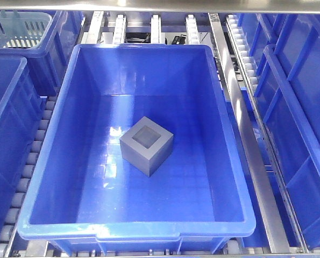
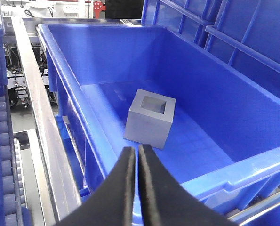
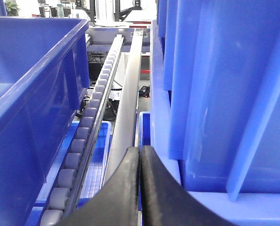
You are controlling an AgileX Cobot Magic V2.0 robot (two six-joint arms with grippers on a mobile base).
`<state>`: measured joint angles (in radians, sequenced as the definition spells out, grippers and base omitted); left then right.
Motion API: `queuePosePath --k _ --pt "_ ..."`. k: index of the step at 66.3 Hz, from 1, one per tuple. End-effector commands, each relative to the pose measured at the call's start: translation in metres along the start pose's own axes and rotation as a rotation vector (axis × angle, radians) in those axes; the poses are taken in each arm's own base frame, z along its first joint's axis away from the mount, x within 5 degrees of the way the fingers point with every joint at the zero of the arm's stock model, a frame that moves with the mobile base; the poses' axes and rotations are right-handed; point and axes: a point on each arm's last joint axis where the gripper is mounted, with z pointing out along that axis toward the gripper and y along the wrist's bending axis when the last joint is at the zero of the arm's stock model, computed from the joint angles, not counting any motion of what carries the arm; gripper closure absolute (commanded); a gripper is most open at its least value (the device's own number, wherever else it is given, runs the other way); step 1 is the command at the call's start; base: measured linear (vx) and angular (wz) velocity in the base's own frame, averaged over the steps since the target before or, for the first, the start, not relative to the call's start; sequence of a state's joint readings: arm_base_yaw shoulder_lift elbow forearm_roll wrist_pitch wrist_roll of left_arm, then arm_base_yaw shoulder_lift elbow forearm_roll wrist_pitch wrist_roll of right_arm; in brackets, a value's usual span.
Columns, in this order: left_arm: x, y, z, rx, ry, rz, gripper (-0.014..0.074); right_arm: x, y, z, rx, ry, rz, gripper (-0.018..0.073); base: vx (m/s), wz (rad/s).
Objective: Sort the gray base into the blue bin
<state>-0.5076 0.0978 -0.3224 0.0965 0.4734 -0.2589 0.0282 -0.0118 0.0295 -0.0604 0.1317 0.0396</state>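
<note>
The gray base (image 1: 147, 144) sits on the floor of the blue bin (image 1: 57, 134), near the middle, its square recess facing up, clear of every wall. The bin holds only this block. A pale teal basket (image 1: 17, 27) rests inside another blue tote (image 1: 44, 59) at far left. The left gripper (image 2: 137, 155) and right gripper (image 3: 139, 155) are both clenched and hold nothing.

roller tracks (image 3: 78, 155) | metal rail (image 1: 251, 156) | bright workshop beyond
</note>
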Motion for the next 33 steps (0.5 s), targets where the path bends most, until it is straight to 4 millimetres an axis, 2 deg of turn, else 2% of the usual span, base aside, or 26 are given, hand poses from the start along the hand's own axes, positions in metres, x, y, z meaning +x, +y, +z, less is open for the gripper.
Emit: queuePosePath --k 1,33 --pt "-0.0135 -0.0032 -0.0013 0.025 -0.078 -0.007 0.0603 -0.0022 0.0002 -0.0002 0.001 -0.07 -0.013 0.0568 0.0 0.0" --pt "-0.0135 -0.0032 -0.0013 0.025 -0.078 -0.007 0.0603 -0.0022 0.0002 -0.0002 0.001 -0.07 -0.013 0.0568 0.0 0.0"
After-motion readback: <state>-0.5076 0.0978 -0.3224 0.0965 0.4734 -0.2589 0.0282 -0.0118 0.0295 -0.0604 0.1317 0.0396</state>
